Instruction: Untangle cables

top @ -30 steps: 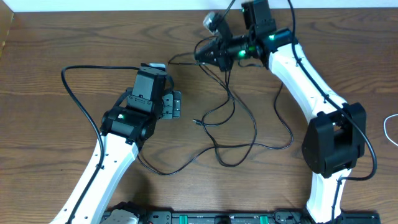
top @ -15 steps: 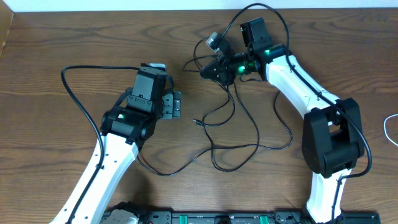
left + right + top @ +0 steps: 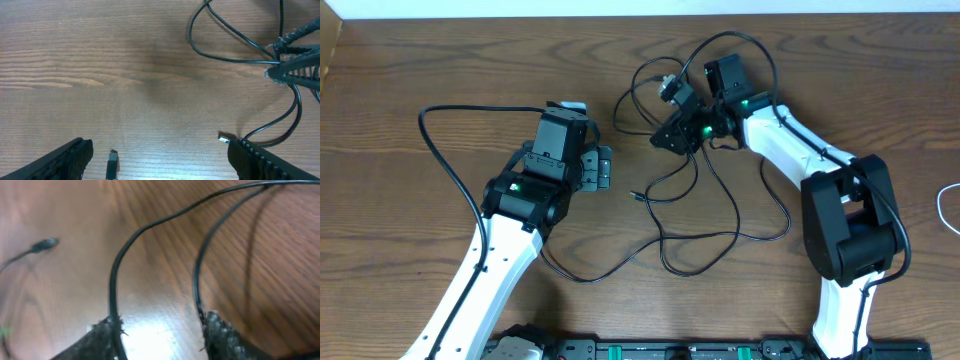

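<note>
While my left gripper (image 3: 161,149) hangs spread over open tabletop (image 3: 400,80), my right gripper (image 3: 160,335), near the far edge, stands parted with two black cables (image 3: 112,280) between its fingers.

The right gripper (image 3: 661,138) has drawn back from the table's far edge (image 3: 520,18), dragging the black cables (image 3: 112,280) along.

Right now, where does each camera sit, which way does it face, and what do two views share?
Overhead: above the table, facing straight down; left gripper and right gripper show.
Left wrist: high over the table, facing the cables; its own open fingers frame the bottom.
Right wrist: close to the table; two black cables run to its own fingers.
Shared: overhead and left wrist both show the right gripper among cables.
</note>
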Motion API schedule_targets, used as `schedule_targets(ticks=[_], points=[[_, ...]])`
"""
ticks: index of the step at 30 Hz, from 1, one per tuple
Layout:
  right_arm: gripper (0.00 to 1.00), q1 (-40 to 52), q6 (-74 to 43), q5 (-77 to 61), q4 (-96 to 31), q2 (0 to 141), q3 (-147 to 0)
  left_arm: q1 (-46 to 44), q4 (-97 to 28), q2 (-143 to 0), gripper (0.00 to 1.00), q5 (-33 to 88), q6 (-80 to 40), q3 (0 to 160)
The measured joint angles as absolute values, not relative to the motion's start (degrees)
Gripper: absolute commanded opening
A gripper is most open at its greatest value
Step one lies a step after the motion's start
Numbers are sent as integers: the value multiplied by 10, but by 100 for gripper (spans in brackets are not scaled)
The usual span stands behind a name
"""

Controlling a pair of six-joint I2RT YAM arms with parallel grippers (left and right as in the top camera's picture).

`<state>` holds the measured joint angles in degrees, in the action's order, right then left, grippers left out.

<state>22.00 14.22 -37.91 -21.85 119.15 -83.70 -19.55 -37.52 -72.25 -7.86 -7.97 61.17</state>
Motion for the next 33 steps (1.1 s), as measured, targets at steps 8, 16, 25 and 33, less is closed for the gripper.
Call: schedule_targets(ticks=[8,16,25,33], points=[[78,232,123,-279,-190,1192,-835,-196,-375,-722,91,-79,-80,612],[44,234,122,-248,-185,1194,-834,-196,-375,-722,91,-79,-80,612],[13,234,109,-248,-188,1234,-828,-196,-375,-722,91,-79,-80,612],[1,232,101,-249,-188,1234,-828,-196,-375,-722,91,-79,-80,612]])
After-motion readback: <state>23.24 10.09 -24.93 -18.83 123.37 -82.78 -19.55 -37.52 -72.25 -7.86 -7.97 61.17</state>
